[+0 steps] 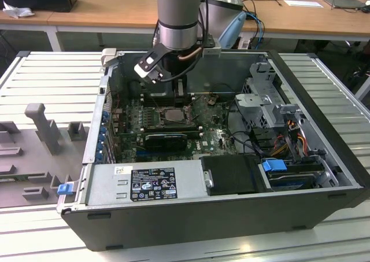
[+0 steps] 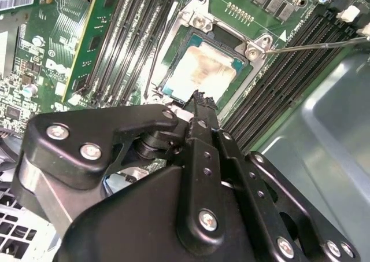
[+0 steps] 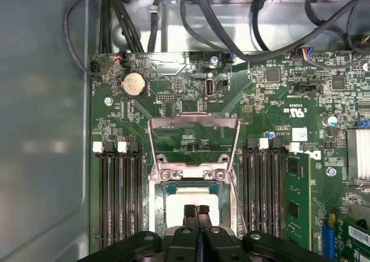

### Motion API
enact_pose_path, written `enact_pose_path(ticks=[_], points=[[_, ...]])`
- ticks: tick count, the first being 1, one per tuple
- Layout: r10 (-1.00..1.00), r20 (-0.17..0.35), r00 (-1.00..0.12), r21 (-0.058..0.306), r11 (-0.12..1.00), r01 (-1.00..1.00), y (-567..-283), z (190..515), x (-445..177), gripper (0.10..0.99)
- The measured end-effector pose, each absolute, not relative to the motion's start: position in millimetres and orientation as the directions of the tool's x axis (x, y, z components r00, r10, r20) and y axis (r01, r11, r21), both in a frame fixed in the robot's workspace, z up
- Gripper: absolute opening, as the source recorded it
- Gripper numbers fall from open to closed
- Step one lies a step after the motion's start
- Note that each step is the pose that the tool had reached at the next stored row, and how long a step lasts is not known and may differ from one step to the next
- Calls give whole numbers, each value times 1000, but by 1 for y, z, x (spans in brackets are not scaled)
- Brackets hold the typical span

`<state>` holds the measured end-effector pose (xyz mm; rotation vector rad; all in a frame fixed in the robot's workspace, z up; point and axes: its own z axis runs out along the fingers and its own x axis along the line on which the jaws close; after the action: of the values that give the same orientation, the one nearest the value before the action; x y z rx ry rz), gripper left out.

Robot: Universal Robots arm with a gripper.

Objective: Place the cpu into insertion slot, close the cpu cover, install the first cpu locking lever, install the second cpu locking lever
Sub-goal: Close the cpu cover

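Wooden desks are running along the back of the room. In front of them a pale ribbed metal table is carrying the open dark grey computer case you are working in. In the exterior view your grey robot arm is reaching down from above into the case, over the green circuit board.

You are holding the black two-fingered gripper right over the square dark-framed insertion slot. In both wrist views its fingers are pressing flat against each other, and you are gripping nothing between them. The small flat square silvery-beige cpu is already lying inside the slot, its pale face turned up. Your fingertips are sitting over one edge of it, though you cannot tell whether they are touching it.

In the first wrist view the thin square metal cpu cover with its large central window is lying swung open, away from the slot, and the green board is showing through the window. In the second wrist view a thin metal rod is sticking out from one corner of the slot, crossing above the long black memory slots that are flanking the slot on both sides. Beyond the open cover a round silver coin battery is sitting on the board, and black cables are looping along the case wall.
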<state>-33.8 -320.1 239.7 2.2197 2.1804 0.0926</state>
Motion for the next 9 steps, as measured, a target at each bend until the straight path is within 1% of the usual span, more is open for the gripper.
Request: enact_pose_path(ticks=[9], points=[[1000, 22, 17, 62, -18, 998, -320, 246, -34, 106]])
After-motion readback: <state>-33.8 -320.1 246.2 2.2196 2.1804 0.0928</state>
